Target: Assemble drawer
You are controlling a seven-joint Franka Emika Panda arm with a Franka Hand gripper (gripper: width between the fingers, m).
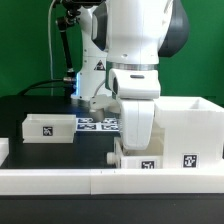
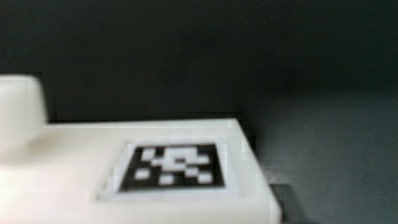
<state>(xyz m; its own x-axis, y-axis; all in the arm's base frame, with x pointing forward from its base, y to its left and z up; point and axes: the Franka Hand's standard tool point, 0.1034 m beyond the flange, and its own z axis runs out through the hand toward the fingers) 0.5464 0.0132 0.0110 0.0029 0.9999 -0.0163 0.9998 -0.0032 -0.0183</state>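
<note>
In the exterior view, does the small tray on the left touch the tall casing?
No, the tray lies well apart from the casing, with bare black table between them.

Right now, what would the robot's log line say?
gripper: low at front tray, jaws unclear | other tray: apart, exterior view's left | casing: exterior view's right

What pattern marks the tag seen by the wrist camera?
The tag is a black-and-white block pattern, clearest in the wrist view.

Gripper (image 1: 135,143): we cannot see how far apart its jaws stand.
Marker board (image 1: 90,123): the arm (image 1: 130,40) hides part of it from us.
Tray (image 2: 80,150): we see it blurred and cut off at the edge.
</note>
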